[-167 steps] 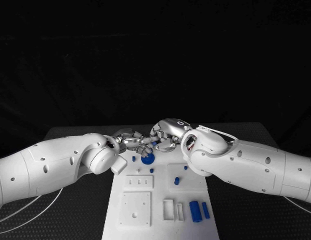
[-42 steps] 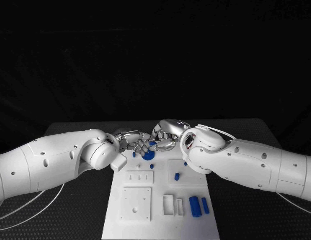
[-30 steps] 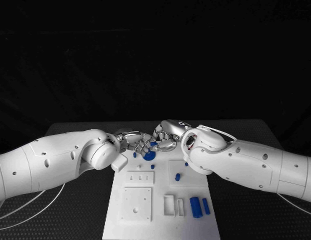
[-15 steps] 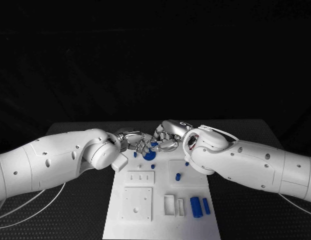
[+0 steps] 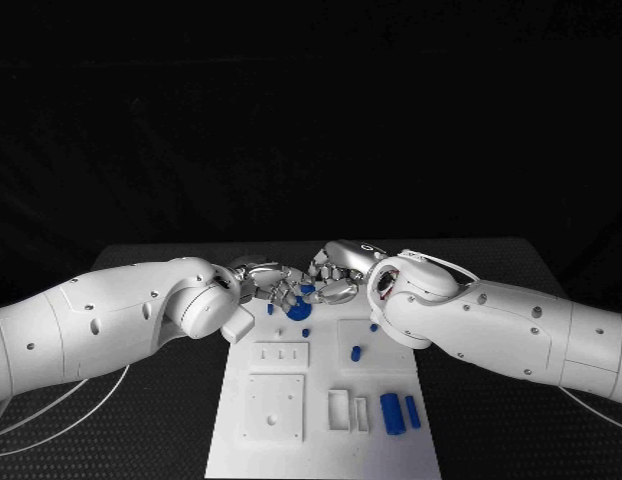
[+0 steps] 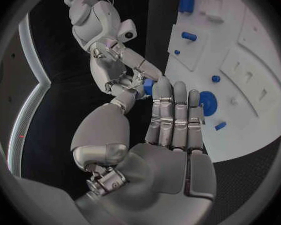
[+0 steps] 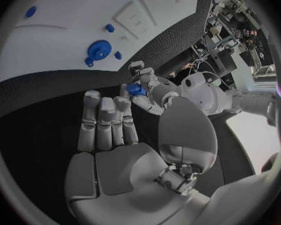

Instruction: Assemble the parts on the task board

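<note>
At the far end of the white task board (image 5: 326, 375) my left hand (image 5: 264, 281) and right hand (image 5: 337, 276) meet fingertip to fingertip above the table. A small blue part (image 5: 307, 290) sits between them, and fingertips of both hands pinch it. In the left wrist view the blue part (image 6: 149, 87) lies at the tip of my left hand (image 6: 172, 125), with the right hand (image 6: 112, 55) reaching onto it. In the right wrist view the blue part (image 7: 136, 89) is by the tips of my right hand (image 7: 106, 122) and the left hand (image 7: 178, 92). A blue gear (image 5: 298, 311) lies on the board just below.
Small blue pegs (image 5: 356, 352) stand mid-board, and two blue cylinders (image 5: 391, 415) lie at the near right. White blocks (image 5: 272, 410) and slotted holders (image 5: 337, 410) stand on the near half. Black table (image 5: 138, 265) surrounds the board; both forearms flank it.
Both hands have stayed together on the small blue part at the board's far end, with only slight shifts of the fingers. The parts on the board have not moved.
</note>
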`<act>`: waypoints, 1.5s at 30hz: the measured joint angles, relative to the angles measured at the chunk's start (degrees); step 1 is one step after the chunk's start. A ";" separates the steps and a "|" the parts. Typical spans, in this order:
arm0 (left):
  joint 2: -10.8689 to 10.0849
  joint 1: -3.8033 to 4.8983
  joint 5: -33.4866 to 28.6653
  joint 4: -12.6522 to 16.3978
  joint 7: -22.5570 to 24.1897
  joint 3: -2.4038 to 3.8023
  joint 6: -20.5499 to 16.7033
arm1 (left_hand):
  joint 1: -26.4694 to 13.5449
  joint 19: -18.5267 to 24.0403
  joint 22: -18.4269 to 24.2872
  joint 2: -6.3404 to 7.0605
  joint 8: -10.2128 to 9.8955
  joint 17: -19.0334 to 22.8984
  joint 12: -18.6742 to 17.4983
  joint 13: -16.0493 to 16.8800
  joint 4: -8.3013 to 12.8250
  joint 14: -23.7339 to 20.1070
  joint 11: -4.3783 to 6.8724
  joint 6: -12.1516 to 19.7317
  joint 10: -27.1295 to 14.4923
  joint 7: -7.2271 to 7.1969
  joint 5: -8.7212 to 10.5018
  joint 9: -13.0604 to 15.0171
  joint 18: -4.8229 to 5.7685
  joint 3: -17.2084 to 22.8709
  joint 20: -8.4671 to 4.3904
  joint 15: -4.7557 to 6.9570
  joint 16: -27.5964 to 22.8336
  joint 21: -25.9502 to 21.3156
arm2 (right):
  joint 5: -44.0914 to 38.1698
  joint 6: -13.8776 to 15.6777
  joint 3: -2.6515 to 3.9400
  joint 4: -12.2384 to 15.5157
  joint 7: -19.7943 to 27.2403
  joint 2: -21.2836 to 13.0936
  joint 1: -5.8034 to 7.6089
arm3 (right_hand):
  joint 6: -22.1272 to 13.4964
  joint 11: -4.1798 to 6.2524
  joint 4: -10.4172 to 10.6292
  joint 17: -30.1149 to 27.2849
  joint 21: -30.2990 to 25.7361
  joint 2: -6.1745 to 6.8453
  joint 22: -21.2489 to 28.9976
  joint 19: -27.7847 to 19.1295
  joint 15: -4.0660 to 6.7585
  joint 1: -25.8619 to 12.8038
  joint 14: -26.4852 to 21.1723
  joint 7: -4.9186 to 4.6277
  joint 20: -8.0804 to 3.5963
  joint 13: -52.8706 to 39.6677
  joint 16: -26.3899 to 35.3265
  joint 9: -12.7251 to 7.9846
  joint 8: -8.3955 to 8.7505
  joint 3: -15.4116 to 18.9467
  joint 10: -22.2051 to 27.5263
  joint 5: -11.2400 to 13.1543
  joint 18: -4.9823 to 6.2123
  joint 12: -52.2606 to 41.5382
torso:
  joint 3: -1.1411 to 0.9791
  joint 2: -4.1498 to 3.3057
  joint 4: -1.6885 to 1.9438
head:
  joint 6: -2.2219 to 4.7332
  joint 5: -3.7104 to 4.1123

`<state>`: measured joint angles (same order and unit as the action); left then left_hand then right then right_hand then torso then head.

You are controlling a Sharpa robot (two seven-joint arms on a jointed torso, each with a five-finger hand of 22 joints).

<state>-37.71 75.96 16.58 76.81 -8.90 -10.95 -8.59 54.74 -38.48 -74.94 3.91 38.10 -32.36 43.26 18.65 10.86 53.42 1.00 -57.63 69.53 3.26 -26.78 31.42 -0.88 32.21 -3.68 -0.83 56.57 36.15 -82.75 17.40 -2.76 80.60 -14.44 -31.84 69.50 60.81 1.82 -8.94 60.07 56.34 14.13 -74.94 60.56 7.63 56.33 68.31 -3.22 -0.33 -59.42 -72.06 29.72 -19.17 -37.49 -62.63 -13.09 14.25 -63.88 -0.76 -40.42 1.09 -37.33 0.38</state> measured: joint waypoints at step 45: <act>-0.05 -0.04 1.38 -0.29 -0.21 -0.01 0.84 | 0.00 -0.01 0.03 0.00 -0.55 0.18 -0.46 -0.14 0.01 0.00 -0.06 -0.51 0.45 -0.10 0.00 0.42 0.00 -0.01 0.00 0.00 0.00 0.00 | 4.39 -1.29 0.01 -0.67 3.25 -0.29 -0.09 | 0.04 -0.27 -1.35 -0.39 -0.54 -4.19 -0.02 -1.07 -0.88 4.63 -0.82 -0.57 0.72 2.10 0.06 -0.55 1.05 -8.94 0.45 9.60 0.00 0.14 | 0.02 0.00 0.04 | -0.18 0.01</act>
<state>-37.77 75.92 17.96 76.52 -9.11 -10.96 -7.75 54.75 -38.49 -74.91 3.91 37.55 -32.18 42.80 18.52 10.87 53.42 0.94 -58.14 69.98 3.16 -26.78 31.84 -0.88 32.20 -3.68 -0.83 56.57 36.15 -78.36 16.11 -2.75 79.92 -11.19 -32.14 69.41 60.84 1.55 -10.30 59.68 55.80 9.94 -74.96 59.49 6.75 60.95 67.49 -3.79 0.39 -57.32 -72.01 29.17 -18.12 -46.43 -62.17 -3.49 14.24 -63.74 -0.74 -40.42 1.13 -37.51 0.39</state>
